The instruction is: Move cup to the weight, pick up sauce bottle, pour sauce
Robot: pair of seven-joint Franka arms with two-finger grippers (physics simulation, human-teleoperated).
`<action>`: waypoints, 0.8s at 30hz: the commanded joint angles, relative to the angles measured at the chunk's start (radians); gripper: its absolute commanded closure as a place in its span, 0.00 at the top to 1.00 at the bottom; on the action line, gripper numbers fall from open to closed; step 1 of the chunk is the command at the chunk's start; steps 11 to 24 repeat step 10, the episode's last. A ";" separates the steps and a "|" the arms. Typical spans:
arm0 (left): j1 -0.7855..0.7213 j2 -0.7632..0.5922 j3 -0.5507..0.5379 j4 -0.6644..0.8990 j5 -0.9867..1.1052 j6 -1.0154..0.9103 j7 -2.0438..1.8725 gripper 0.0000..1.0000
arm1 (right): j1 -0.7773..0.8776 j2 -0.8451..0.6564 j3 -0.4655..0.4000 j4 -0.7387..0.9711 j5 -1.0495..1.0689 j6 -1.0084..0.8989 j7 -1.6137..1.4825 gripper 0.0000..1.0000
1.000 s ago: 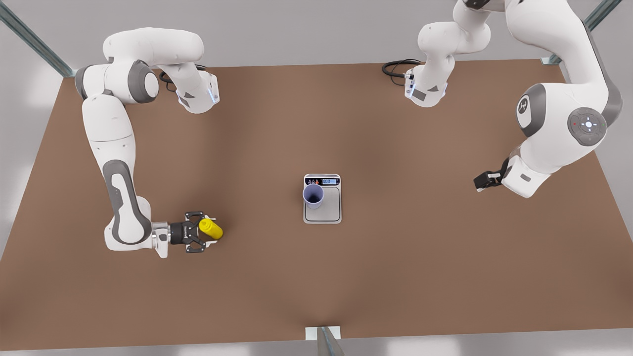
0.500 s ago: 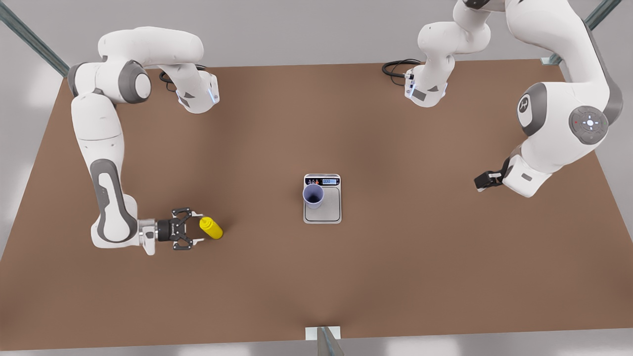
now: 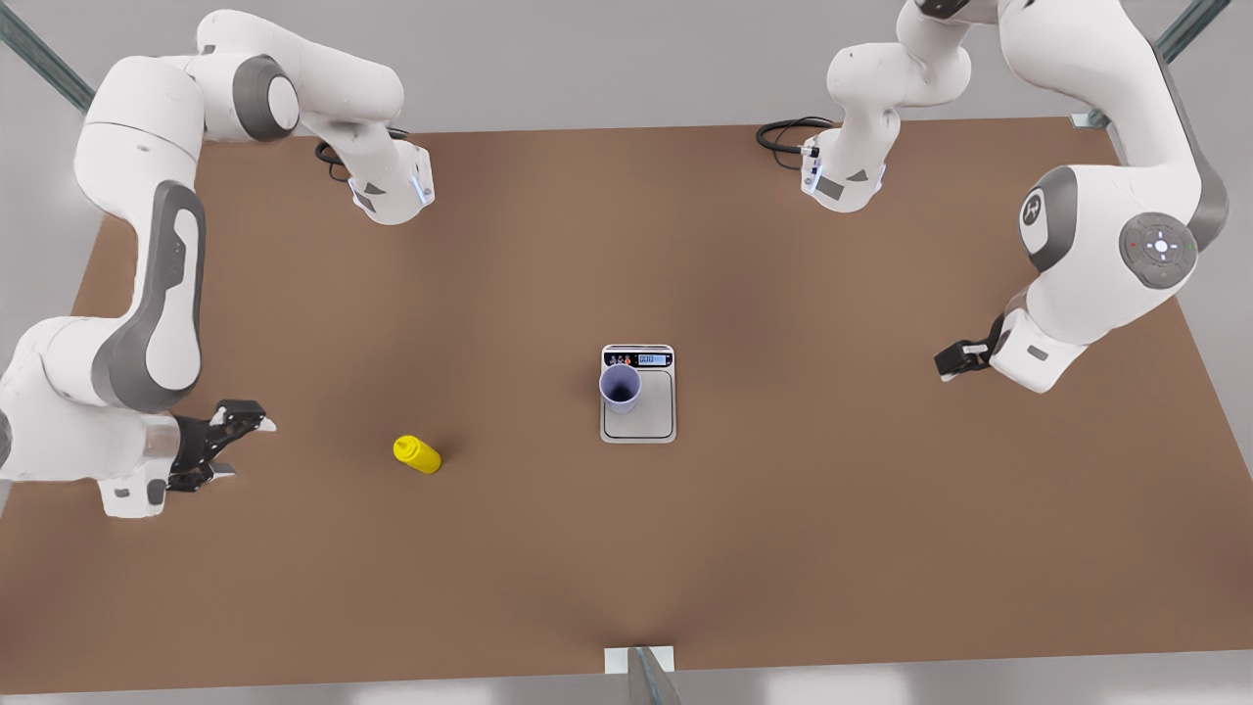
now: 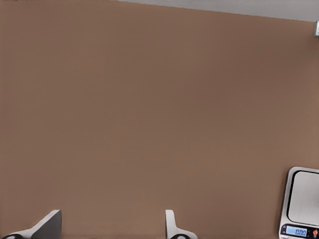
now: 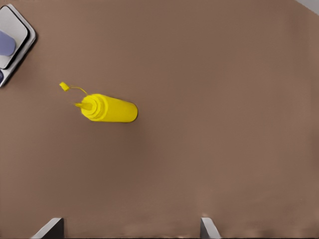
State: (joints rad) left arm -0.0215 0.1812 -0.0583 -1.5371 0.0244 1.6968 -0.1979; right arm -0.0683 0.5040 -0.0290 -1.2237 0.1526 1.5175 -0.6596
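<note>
The yellow sauce bottle stands alone on the brown table, its small cap hanging loose from the nozzle. My right gripper is open and empty, well off the bottle toward the front view's left. The lavender cup sits on the left side of the weight, whose display is lit. My left gripper waits open at the front view's right, far from the weight.
Both arm bases stand at the table's back edge, with a black cable beside one. A metal bracket sits at the middle of the front edge. Bare table lies between bottle and weight.
My right gripper has pulled back from around the sauce bottle toward the front view's left and risen. The bottle stayed where it was. The left arm barely moved.
</note>
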 commanded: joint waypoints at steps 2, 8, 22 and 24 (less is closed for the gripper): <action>0.000 0.001 0.000 0.000 0.000 -0.002 0.003 1.00 | 0.051 -0.110 -0.019 -0.125 -0.004 0.093 0.262 1.00; -0.008 0.006 -0.002 0.000 -0.001 -0.003 0.000 1.00 | 0.110 -0.318 -0.015 -0.309 -0.065 0.201 0.643 1.00; -0.044 0.008 0.000 -0.002 0.003 -0.008 -0.041 1.00 | 0.110 -0.318 -0.015 -0.310 -0.065 0.199 0.643 1.00; -0.044 0.008 0.000 -0.002 0.003 -0.008 -0.041 1.00 | 0.110 -0.318 -0.015 -0.310 -0.065 0.199 0.643 1.00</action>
